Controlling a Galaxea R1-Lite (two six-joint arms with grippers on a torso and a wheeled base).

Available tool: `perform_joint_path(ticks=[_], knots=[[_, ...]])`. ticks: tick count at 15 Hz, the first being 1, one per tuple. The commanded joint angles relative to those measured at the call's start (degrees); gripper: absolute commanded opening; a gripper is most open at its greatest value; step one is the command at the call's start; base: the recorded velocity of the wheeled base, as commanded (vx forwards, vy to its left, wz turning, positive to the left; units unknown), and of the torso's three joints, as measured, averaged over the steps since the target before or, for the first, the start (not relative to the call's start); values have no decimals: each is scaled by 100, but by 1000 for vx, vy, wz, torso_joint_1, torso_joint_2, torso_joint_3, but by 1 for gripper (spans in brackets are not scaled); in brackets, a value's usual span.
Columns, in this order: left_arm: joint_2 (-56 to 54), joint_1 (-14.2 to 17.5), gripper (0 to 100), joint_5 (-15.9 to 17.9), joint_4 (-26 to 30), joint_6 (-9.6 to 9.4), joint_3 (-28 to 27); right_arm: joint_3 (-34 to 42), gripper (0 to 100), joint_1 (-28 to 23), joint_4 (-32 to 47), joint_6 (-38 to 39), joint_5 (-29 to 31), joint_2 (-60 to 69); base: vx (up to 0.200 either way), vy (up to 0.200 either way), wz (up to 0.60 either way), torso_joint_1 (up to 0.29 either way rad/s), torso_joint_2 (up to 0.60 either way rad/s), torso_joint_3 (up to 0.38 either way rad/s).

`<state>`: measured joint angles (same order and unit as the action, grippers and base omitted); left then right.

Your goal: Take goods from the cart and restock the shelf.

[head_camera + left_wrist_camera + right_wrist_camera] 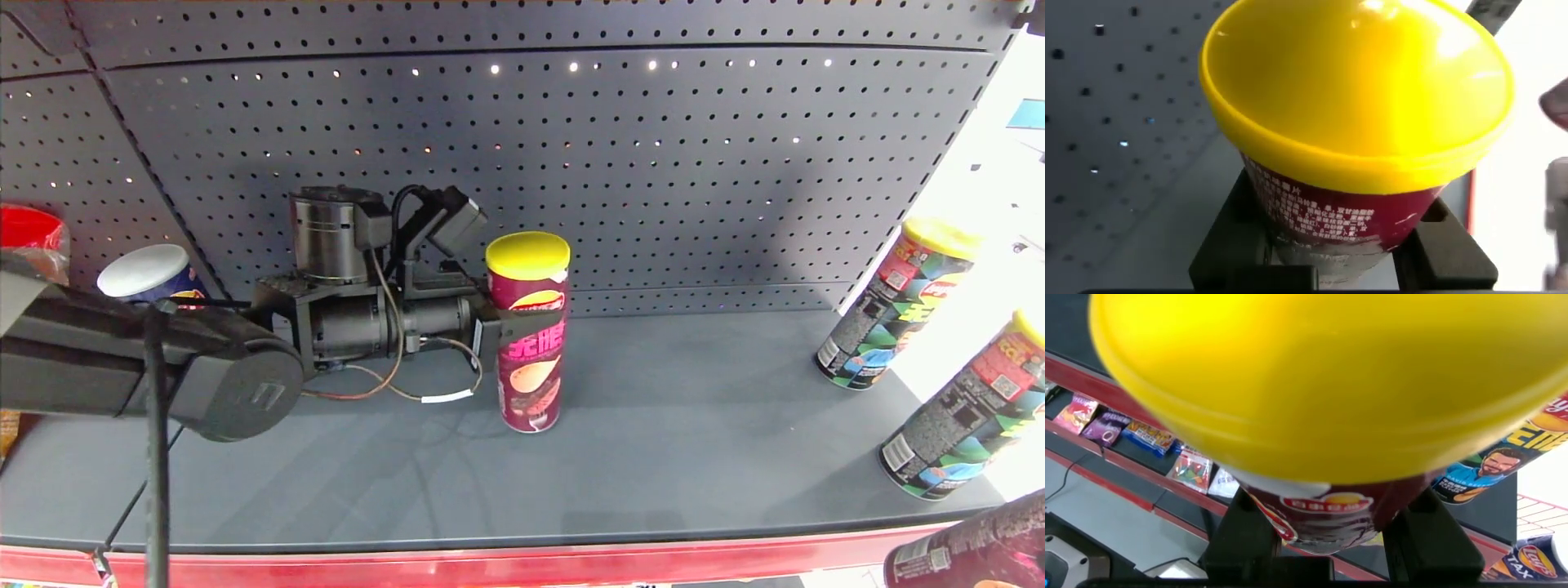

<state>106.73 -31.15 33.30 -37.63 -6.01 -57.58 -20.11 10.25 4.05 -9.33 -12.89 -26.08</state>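
Dim shelf (pixel 653 425), glare at right

In the head view's lower right corner the frame cuts off most of the dark can (pixel 971 549); at the left edge a red pack (pixel 28 233) is cut too, and the left arm (pixel 98 359) hides the white-lidded can (pixel 145 271) below its lid. In the right wrist view that dark can's lid (pixel 1315 376) is blurred and overruns the frame.

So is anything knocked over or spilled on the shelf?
Nothing is spilled or knocked over. The maroon can stands upright on the shelf, held by the left claw. The two black cans at the right look tilted, probably just the camera's wide view.
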Motion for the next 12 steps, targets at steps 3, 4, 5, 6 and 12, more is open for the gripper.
perform_joint_path(ticks=[3,4,5,6,12], knots=[[-627,-252,0,115,-16,12,563,-1,0,12,-18,1,-12,-56,0,0,0,0,0,0],[-636,-295,0,159,-25,3,625,-10,0,3,-18,1,-12,-64,0,0,0,0,0,0],[-627,-410,0,220,-236,3,765,-28,0,12,-18,1,-12,-73,0,0,0,0,0,0],[-601,-489,0,229,-420,12,880,-36,0,12,-18,1,-21,-91,0,0,0,0,0,0],[-486,-744,0,212,-719,-14,1293,-54,0,12,-27,1,-21,-143,0,0,0,0,0,0]])
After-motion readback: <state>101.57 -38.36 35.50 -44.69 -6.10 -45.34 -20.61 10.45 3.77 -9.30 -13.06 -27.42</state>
